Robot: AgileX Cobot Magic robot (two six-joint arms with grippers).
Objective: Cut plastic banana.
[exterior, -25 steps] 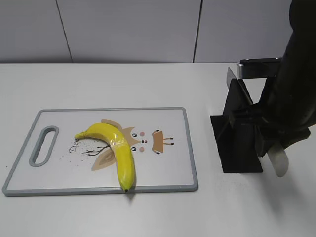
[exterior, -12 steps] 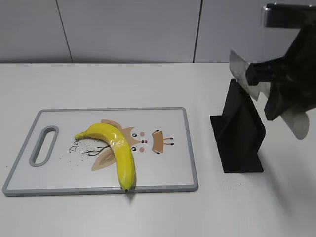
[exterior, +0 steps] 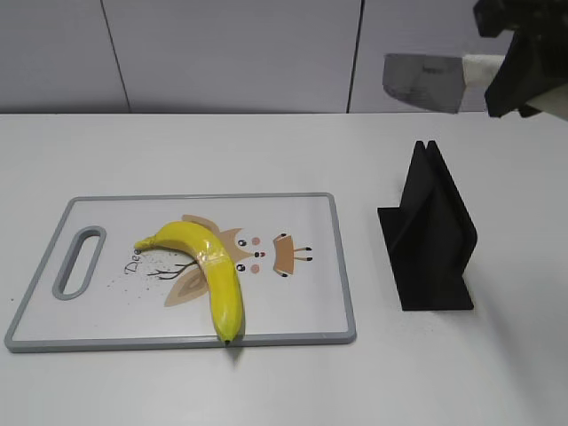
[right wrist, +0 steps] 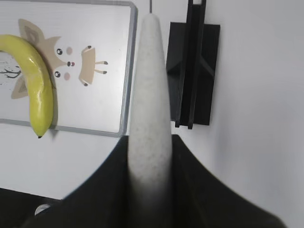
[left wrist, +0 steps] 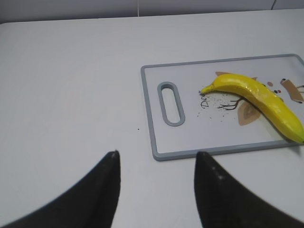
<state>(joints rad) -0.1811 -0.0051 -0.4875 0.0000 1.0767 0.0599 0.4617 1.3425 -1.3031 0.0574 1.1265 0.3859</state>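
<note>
The cutting board (exterior: 293, 266) carries small dark printed lettering just beside the stem end of the plastic banana (exterior: 209, 266). It starts with "De"; the rest is hidden or too small to read. No other text is readable.

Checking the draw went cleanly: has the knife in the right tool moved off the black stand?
Yes. The grey-bladed knife has risen from the black knife stand and now hangs above it.
</note>
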